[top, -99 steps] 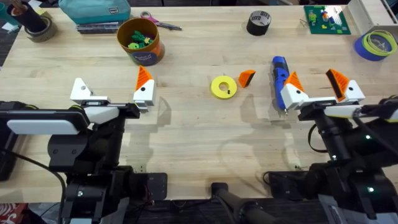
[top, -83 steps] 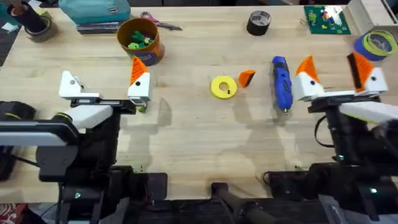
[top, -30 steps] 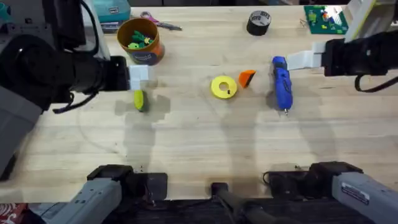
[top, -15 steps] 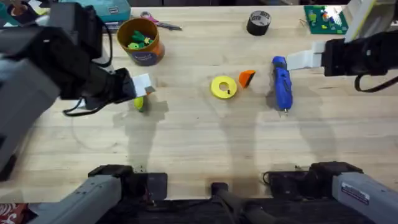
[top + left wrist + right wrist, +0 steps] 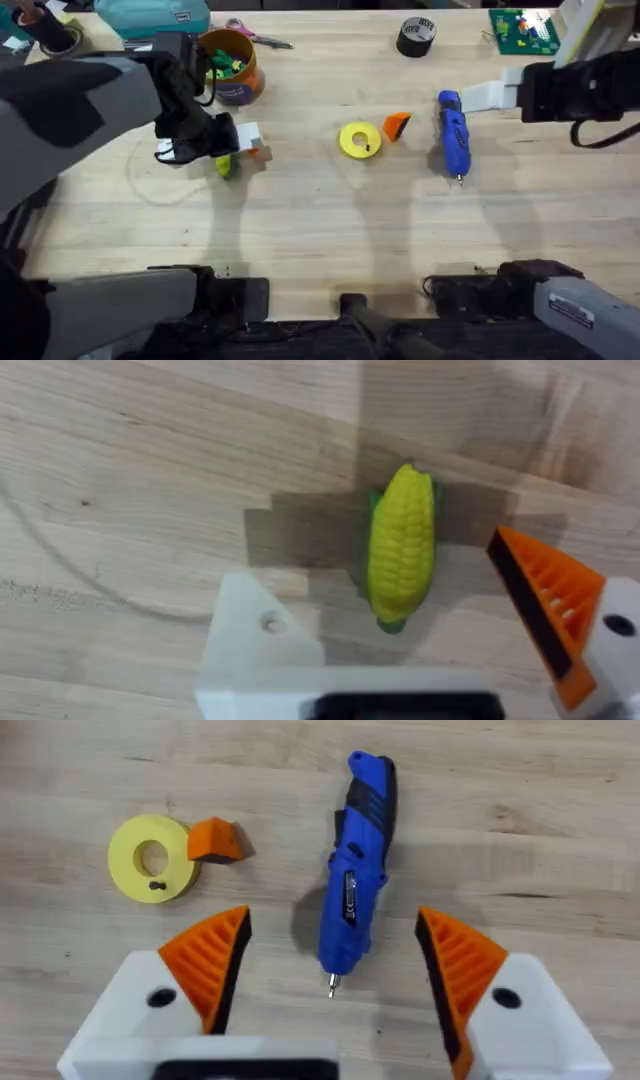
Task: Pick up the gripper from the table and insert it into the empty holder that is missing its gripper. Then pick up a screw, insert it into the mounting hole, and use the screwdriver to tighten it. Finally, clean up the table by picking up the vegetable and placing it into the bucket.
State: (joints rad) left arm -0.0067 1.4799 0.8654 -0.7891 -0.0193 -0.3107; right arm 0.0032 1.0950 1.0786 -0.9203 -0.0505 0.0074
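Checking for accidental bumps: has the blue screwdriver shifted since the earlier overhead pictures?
No. The screwdriver lies as before, right of the yellow disc and the orange wedge.

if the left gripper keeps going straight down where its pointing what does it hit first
Most likely the toy corn, which lies on the table between the open jaws of the left gripper. How far above it the gripper is can't be told.

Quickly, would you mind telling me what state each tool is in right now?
Left tool: open, holding nothing, straddling the vegetable.
Right tool: open, empty, above the screwdriver.
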